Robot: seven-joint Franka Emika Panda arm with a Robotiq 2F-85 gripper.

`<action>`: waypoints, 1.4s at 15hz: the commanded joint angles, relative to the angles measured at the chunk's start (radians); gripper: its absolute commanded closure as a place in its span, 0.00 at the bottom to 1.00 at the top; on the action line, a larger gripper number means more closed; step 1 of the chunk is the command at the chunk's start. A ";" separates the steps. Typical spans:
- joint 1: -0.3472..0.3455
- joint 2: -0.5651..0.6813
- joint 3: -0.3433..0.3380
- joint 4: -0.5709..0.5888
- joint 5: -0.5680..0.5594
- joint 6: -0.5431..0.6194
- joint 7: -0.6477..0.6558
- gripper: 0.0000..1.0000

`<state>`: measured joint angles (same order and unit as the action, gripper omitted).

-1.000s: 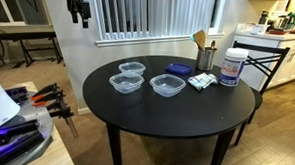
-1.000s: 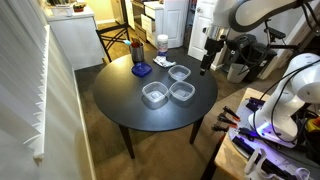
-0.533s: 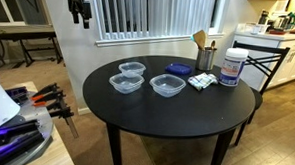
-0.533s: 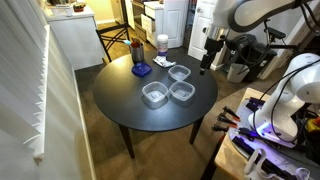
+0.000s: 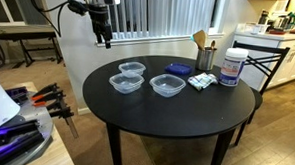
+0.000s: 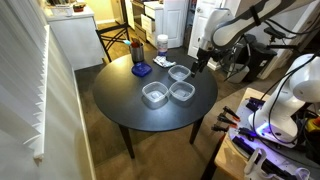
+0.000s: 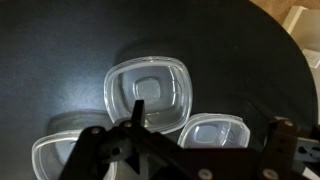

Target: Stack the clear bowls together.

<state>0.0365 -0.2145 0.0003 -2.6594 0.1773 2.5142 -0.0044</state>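
Three clear bowls stand apart on the round black table [image 5: 176, 119], none inside another: one at the back [image 5: 132, 69], one at the front left [image 5: 125, 84], one to the right [image 5: 167, 85]. They also show in an exterior view [image 6: 179, 72], [image 6: 153, 94], [image 6: 181, 91]. My gripper [image 5: 102, 36] hangs open and empty above the table's edge beside the back bowl, also seen in an exterior view [image 6: 199, 66]. In the wrist view the gripper [image 7: 185, 140] has its fingers [image 7: 92, 140] wide apart above all three bowls [image 7: 148, 92], [image 7: 215, 132], [image 7: 65, 160].
A flat dark blue item [image 5: 178, 68], a cup of wooden utensils [image 5: 205, 55], a checked cloth [image 5: 200, 82] and a white blue-labelled tub [image 5: 231, 66] stand at the table's back right. A chair [image 5: 267, 58] stands behind them. Clamps and gear [image 5: 47, 98] lie beside the table.
The arm has swung in from off the table and come down towards the table's edge near the back bowl. The bowls have not moved.
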 commanded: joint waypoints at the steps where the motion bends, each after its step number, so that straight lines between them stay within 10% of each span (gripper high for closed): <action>1: -0.016 0.129 0.014 0.014 -0.056 0.120 0.045 0.00; 8: -0.043 0.312 -0.036 0.069 -0.522 0.176 0.382 0.00; 21: -0.038 0.396 -0.094 0.120 -0.556 0.254 0.482 0.00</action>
<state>-0.0062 0.0981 -0.0598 -2.5759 -0.3359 2.7033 0.3965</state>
